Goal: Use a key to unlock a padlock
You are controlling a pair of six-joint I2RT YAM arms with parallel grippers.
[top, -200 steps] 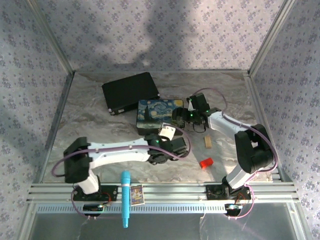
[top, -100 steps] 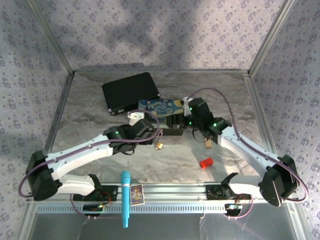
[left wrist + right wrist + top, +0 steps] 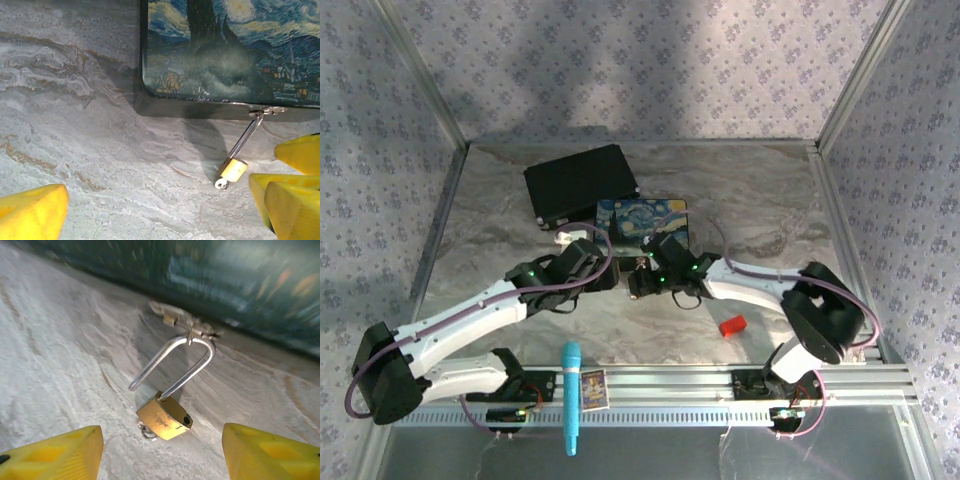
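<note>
Marbled counter (image 3: 75,150), centre: padlock (image 3: 165,418) lying by near edge of painted box (image 3: 225,50), key (image 3: 145,430) apparently seated in its base, one shackle leg (image 3: 150,366) seemingly sprung free, unlocking judged nearly complete; right pincer (image 3: 162,455) half-open astride it, gripping nothing; left pincer (image 3: 160,210) spread wide, empty.

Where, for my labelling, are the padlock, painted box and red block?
padlock (image 3: 165,419), right wrist view, brass body.
painted box (image 3: 225,55), left wrist view, painted top.
red block (image 3: 732,325), top external view, upper face.
</note>
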